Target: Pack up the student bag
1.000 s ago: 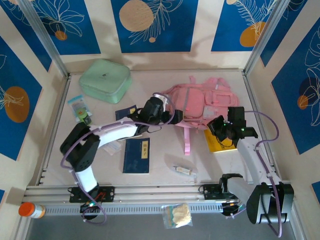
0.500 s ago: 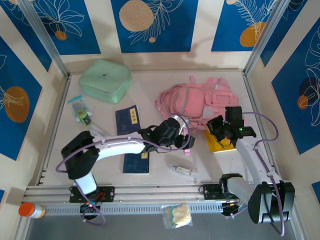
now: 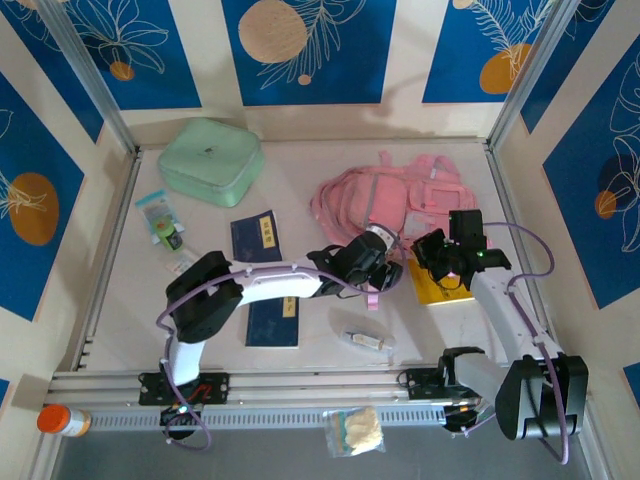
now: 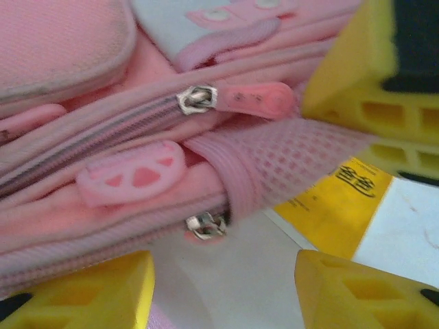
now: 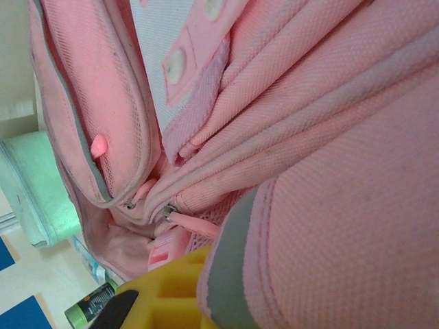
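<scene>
The student bag [image 3: 385, 203], pink with grey-white panels, lies at the back right of the table. My left gripper [image 3: 386, 270] is at its near edge. In the left wrist view, the left gripper [image 4: 223, 295] is open, with bare table between its yellow fingertips [image 4: 89, 295]. A metal zip slider [image 4: 206, 225] sits just beyond them, and a second slider with a pink pull [image 4: 236, 98] lies higher up. My right gripper [image 3: 437, 252] is shut on the bag's near right edge. Pink fabric with a grey band [image 5: 240, 267] drapes over its yellow finger [image 5: 164, 288].
A yellow book [image 3: 440, 288] lies under the right gripper. Two blue booklets [image 3: 256, 236] [image 3: 272, 318] and a small packet [image 3: 367, 341] lie near the front middle. A mint-green case [image 3: 211, 160] stands at the back left, with a green-labelled packet [image 3: 160, 218] nearby.
My left arm has swung right, from the bag's left side to its near edge, and its jaws have narrowed. The right arm has stayed put.
</scene>
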{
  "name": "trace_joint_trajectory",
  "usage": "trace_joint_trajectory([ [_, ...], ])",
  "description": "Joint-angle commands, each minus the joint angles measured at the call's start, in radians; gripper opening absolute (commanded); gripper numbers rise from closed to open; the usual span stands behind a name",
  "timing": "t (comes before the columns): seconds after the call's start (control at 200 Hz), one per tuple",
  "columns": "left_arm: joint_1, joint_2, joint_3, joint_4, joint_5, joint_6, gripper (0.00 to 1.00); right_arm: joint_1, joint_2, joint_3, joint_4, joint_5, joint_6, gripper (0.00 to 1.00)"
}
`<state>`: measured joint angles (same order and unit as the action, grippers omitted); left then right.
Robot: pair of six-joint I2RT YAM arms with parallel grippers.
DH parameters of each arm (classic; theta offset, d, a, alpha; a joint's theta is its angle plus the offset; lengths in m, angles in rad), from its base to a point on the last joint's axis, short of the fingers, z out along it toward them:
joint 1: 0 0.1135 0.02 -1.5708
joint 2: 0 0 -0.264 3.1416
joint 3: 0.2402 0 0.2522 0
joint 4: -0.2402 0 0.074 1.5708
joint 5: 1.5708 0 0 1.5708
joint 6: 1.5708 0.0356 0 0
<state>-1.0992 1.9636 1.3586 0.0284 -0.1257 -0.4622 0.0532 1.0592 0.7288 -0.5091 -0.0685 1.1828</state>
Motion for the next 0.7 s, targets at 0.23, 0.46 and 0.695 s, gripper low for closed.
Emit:
trace_joint_trajectory([
  [0.23, -0.005, 0.098, 0.126, -0.095, -0.101, -0.056, 0.48, 0.008, -0.005, 0.038, 0.059, -0.060, 0.010, 0.00],
  [0.46, 0.002, 0.119, 0.156, -0.059, -0.130, -0.052, 0.38, 0.008, -0.008, 0.032, 0.055, -0.060, 0.010, 0.00],
  [0.695, 0.016, 0.104, 0.143, -0.045, -0.145, -0.068, 0.20, 0.007, -0.010, 0.029, 0.048, -0.064, 0.001, 0.00],
])
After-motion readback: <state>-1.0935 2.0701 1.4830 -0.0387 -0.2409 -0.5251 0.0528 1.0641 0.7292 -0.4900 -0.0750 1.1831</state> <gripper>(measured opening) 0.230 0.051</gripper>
